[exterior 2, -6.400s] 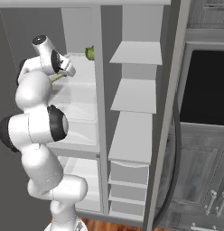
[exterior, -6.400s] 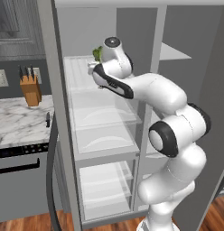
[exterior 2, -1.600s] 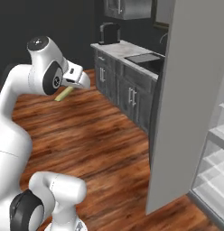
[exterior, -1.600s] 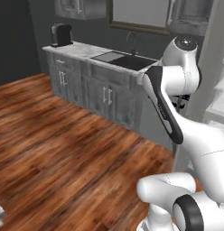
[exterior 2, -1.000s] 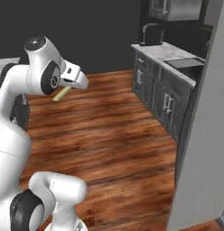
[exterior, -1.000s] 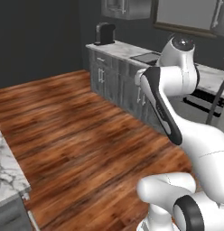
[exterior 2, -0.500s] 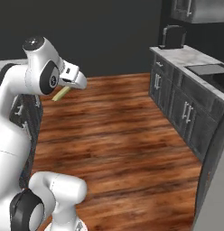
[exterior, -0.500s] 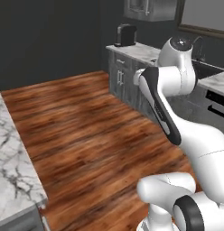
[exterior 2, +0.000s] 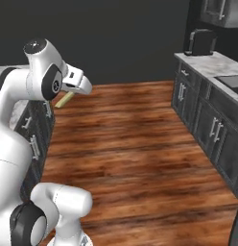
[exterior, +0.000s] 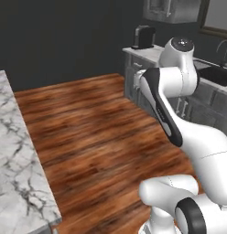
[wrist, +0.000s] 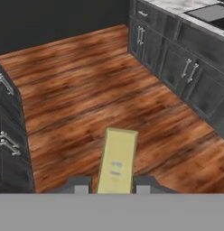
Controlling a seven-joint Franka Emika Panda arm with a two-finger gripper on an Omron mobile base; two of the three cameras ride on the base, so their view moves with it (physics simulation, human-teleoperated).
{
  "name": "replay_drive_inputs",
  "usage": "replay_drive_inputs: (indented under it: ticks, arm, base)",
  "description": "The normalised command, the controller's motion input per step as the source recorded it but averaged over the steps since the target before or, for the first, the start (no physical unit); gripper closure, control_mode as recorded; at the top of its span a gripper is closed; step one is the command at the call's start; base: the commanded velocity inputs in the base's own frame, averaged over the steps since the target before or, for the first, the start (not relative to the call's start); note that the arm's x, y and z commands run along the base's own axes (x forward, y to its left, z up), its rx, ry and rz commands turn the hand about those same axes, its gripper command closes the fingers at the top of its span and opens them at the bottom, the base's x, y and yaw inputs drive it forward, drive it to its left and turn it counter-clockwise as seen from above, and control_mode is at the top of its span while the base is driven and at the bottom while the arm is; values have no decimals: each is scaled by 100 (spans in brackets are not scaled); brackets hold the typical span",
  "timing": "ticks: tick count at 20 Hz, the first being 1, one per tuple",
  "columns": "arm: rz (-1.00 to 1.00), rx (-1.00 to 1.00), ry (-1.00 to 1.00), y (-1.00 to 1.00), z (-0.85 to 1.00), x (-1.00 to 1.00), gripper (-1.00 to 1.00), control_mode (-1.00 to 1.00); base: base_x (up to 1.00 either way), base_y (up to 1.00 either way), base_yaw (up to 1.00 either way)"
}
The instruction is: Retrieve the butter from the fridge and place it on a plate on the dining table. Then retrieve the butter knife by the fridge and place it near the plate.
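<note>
Butter (wrist: 116, 160) is a pale-yellow stick pinched betw. the gripper (wrist: 111, 184) fingers, sticking out fwd, held high above the wood floor (wrist: 100, 94). Gripper nearly closed on it. Marble counter (exterior: 17, 169) w/ bare top at left; dark cabinets (exterior 2: 205, 127) at right.

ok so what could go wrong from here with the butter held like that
1. The tool grips only the near end of the butter, and most of the stick juts out past the fingers, so it could pivot or slip while the base drives.
2. The arm carries it high over the wooden floor; a drop would land there, not on the dining table.
3. The counter edge sits close on the left, so a swing could clip it.
</note>
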Motion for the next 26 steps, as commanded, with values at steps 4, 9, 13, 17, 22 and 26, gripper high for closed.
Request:
replay_drive_inputs:
  ticks: [4, 9, 13, 17, 22, 26]
  arm:
    - [0, 0, 0, 0, 0, 0, 100, 100]
    - [0, 0, 0, 0, 0, 0, 100, 100]
    - [0, 0, 0, 0, 0, 0, 100, 100]
    - [0, 0, 0, 0, 0, 0, 100, 100]
    - [0, 0, 0, 0, 0, 0, 100, 100]
    - [0, 0, 0, 0, 0, 0, 100, 100]
  base:
    - [42, -27, 11]
    - [42, -42, 9]
    - [47, -44, 14]
    - [19, -34, 19]
    - [-40, -10, 29]
    - [-48, 0, 35]
